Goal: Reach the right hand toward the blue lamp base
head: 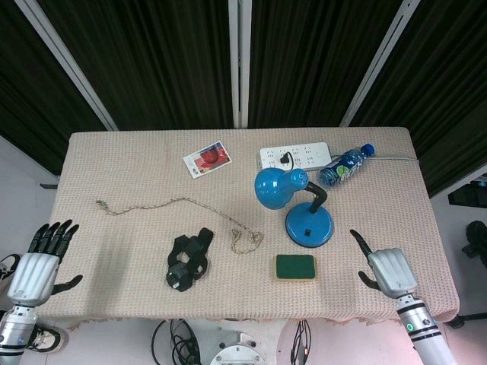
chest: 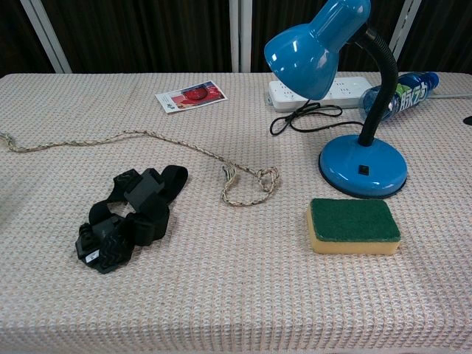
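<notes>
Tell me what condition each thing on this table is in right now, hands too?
Lamp: upright, shade tilted down, plugged into the power strip.
Bottle: lying on its side, cap on.
Sponge: flat, green side up.
Rope: stretched out, looped at one end.
Black strap: bunched up.
Photo card: flat, face up.
Right hand: over the table, holding nothing.
Left hand: open, fingers spread, at the table edge.

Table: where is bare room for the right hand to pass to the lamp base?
Bare cloth lies between the right hand and the lamp base, right of the sponge. Behind the base it is crowded: bottle, power strip.
</notes>
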`<state>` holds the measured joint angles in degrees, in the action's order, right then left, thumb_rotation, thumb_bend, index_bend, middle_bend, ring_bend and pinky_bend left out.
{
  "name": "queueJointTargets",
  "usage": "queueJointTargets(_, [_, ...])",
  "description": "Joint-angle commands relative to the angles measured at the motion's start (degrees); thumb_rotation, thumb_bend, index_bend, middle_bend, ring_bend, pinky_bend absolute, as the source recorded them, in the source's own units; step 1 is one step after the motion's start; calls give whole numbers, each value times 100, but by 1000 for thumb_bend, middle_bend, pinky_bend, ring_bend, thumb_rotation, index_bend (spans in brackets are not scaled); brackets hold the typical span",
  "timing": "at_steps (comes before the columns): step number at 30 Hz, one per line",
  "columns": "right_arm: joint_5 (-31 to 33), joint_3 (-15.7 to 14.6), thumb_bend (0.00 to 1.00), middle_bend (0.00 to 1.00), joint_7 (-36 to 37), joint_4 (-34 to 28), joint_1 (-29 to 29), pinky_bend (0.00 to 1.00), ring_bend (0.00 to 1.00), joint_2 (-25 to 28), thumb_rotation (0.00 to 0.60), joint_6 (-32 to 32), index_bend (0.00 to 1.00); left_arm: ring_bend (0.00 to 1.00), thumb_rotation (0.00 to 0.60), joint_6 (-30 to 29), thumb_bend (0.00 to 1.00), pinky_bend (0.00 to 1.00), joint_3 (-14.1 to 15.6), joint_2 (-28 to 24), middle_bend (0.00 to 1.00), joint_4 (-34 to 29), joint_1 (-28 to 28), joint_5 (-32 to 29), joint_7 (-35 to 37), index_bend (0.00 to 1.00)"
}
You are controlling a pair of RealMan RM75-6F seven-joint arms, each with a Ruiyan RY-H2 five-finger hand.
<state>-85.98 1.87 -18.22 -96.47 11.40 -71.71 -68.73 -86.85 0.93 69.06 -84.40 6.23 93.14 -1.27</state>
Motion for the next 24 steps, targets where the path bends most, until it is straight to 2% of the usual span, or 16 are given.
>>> queueJointTargets(1, [419, 145, 218, 949, -362, -128, 349, 849, 868, -229, 600, 501, 0, 0, 600, 3, 0, 0, 1, 0, 0, -1, 3, 4, 1, 0])
queueJointTargets(10, [1357, 275, 216, 950, -1041, -316, 866, 849, 868, -670, 600, 1185, 0, 0, 600, 54, 0, 0, -2, -6, 0, 45, 7, -63, 118, 0])
queueJointTargets(16, [1716, 267, 339, 950, -1255, -256, 1109, 849, 868, -866, 600, 1361, 0, 0, 600, 32, 0, 0, -11, -14, 0, 56, 1, -71, 158, 0])
queueJointTargets(21, [2019, 213, 498, 950, -1460, -222, 1221, 849, 868, -944, 600, 1361, 0, 0, 600, 48, 0, 0, -8, -20, 0, 74, 6, -79, 206, 0])
queueJointTargets(24, [2134, 165, 538, 950, -1533, -205, 1253, 849, 868, -978, 600, 1312, 0, 0, 600, 46, 0, 0, -8, -20, 0, 83, 9, -73, 225, 0])
